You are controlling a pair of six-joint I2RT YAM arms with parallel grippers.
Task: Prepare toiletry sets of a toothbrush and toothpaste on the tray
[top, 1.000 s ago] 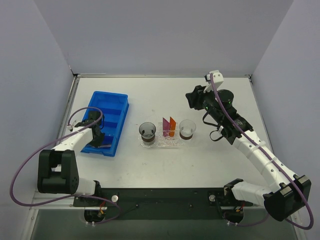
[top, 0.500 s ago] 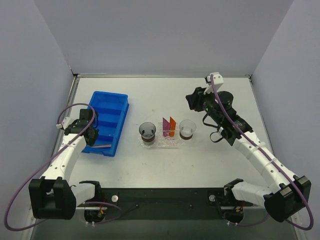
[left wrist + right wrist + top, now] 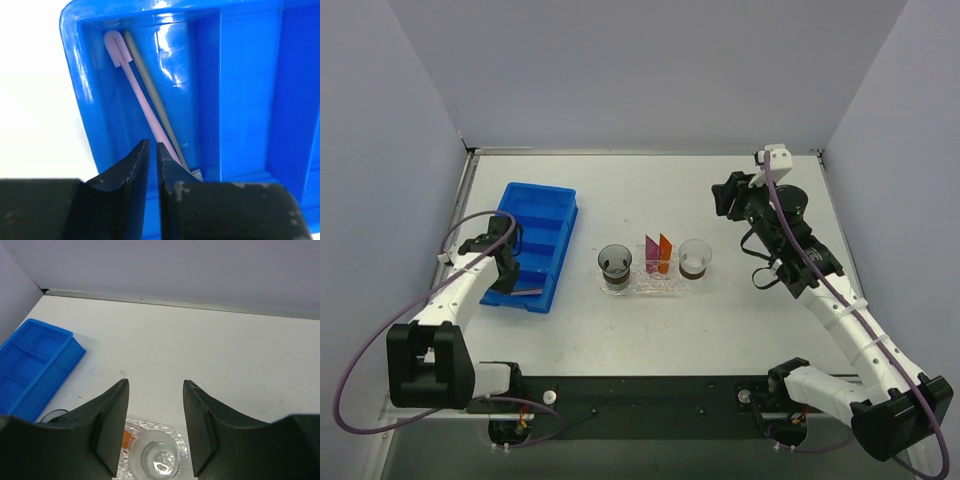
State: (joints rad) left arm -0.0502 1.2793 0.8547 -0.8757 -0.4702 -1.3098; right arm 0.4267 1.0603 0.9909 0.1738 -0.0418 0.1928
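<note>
The white tabletop (image 3: pixel 740 330) looks the same as a second ago, but both arms have moved. The right arm (image 3: pixel 830 300) has pulled back from the middle, toward the far right side. Its jaws are wide apart, a bit wider than before, and hold nothing. The left arm (image 3: pixel 460 290) has swung about over the near end of the deep blue plastic bin (image 3: pixel 545 188). It now points its jaws down into the end slot. Those jaws were shut tight and have just opened to a thin slit, with nothing in it.

The flat clear bumpy tray (image 3: pixel 655 287) sits in the middle, with two clear cups with dark bottoms (image 3: pixel 615 262) at its ends. The orange toothpaste tube (image 3: pixel 665 250) and the magenta toothpaste tube (image 3: pixel 650 252) are between the cups. The slim pale pink toothbrush (image 3: pixel 142 102) is not there yet. It lies in the bin slot beside a thin grey-green stick (image 3: pixel 150 82), right under the tips of the left jaws. I think the left arm is getting ready to pinch it, so the sets are only half made.
</note>
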